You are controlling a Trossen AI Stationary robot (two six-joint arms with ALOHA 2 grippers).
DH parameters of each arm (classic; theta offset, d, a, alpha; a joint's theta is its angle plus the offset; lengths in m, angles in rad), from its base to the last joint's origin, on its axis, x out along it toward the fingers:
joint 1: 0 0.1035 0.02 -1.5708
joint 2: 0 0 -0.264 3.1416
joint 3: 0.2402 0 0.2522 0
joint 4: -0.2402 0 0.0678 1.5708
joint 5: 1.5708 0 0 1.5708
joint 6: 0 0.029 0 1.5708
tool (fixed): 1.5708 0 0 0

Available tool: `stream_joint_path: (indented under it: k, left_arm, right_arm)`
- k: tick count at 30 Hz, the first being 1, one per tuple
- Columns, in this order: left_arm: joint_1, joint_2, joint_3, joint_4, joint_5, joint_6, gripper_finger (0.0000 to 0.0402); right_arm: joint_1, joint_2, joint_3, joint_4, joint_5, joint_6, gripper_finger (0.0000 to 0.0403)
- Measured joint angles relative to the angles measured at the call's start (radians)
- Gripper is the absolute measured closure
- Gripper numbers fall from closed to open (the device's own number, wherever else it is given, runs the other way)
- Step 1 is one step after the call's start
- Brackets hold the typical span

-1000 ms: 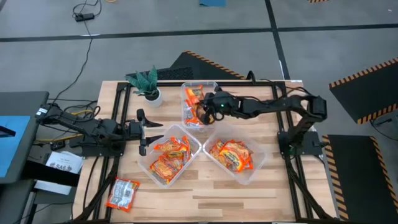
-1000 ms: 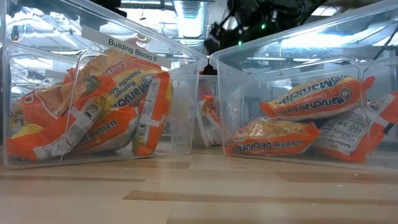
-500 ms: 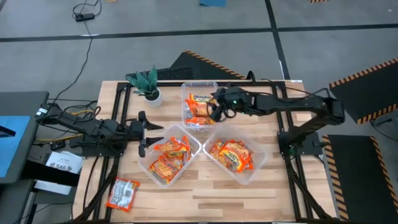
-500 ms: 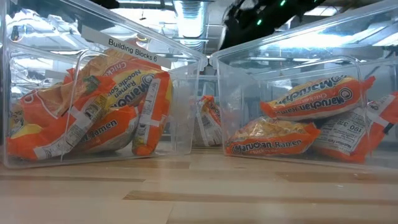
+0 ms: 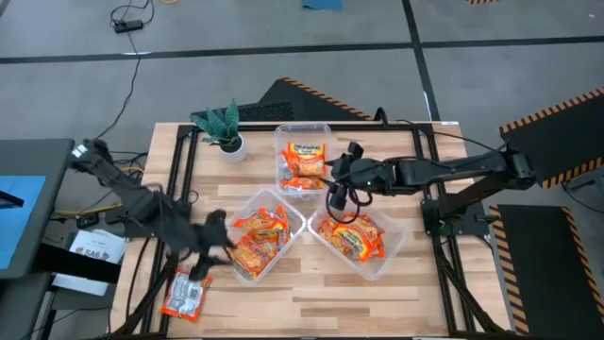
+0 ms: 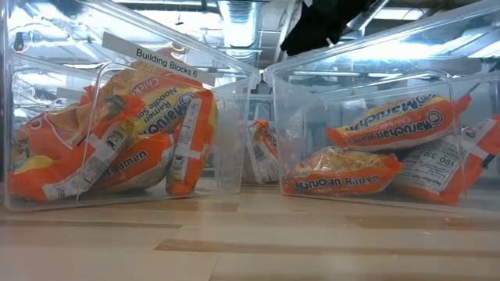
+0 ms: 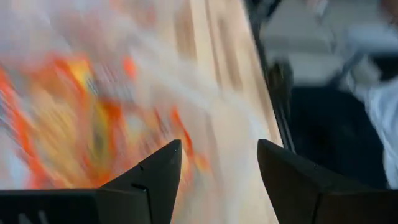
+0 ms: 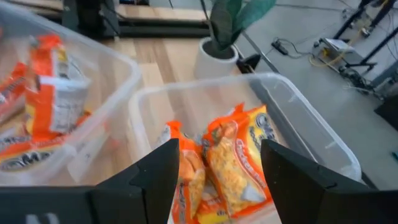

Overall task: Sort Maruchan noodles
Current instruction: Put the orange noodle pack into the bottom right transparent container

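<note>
While the left gripper [image 5: 209, 257], fingers [image 7: 155, 177] apart, nears a loose noodle packet [image 5: 185, 294], right fingers [image 8: 163, 168] gape empty

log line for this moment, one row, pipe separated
left gripper open, near loose packet at table's front-left | right gripper open, empty, between far tub and right tub | packets in all three tubs

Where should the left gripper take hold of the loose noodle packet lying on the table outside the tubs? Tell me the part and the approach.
Grip the loose noodle packet across its narrow width at mid-body, coming straight down. It lies flat on the table with its left edge up against the black rail, so a side approach likely finds no edge. The left gripper is already close, fingers open.
</note>
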Motion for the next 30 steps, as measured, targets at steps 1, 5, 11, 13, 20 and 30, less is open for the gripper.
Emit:
stream_joint_path:
  k: [1,5,11,13,20,30]
  left_arm:
    - [-0.036,0.053,0.058,-0.080,0.008,-0.061,0.0203]
    - [-0.186,0.261,0.255,-0.328,0.065,-0.300,0.0203]
    - [-0.362,0.541,0.436,-0.581,0.077,-0.603,0.0203]
    - [-0.396,0.620,0.449,-0.650,0.088,-0.700,0.0203]
    - [-0.467,0.746,0.357,-0.645,0.211,-0.909,0.0203]
    - [-0.474,0.592,0.161,-0.405,0.140,-1.103,0.0203]
  right_arm:
    - [0.003,0.000,0.000,-0.012,0.005,0.000,0.0158]
    - [0.002,0.000,0.000,-0.052,0.025,0.018,0.0158]
    - [-0.008,0.000,0.000,-0.087,0.025,0.038,0.0158]
    - [-0.013,0.000,0.000,-0.089,0.034,0.048,0.0158]
    - [-0.023,0.000,0.000,-0.092,0.045,0.050,0.0159]
    - [-0.067,0.001,0.000,-0.116,0.045,0.050,0.0159]
